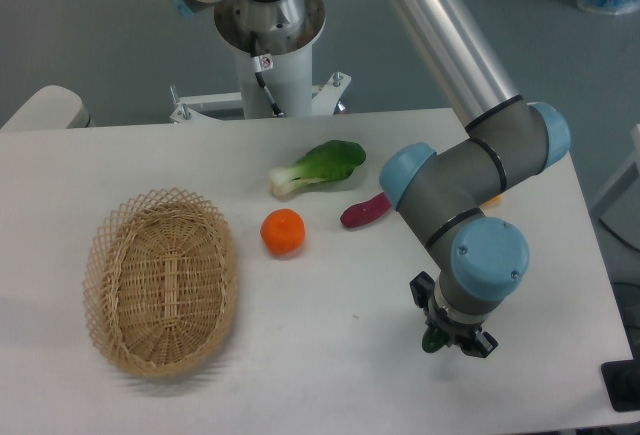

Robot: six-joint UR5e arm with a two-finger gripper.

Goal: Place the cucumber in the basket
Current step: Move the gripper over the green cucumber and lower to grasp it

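Note:
The basket point(160, 285) is an oval tan wicker one, empty, at the left of the white table. Of the cucumber I see only a small dark green tip point(431, 341), poking out on the left under the gripper at the front right. The rest is hidden by the wrist. My gripper point(452, 338) points straight down, low over the table, right at that green tip. The wrist body covers the fingers, so I cannot tell whether they are closed on the cucumber. The basket lies far to the left of the gripper.
An orange point(283, 231) sits right of the basket. A leafy bok choy point(320, 166) lies behind it. A purple eggplant point(363, 211) lies partly behind my arm's elbow. The robot base point(270, 55) stands at the table's back edge.

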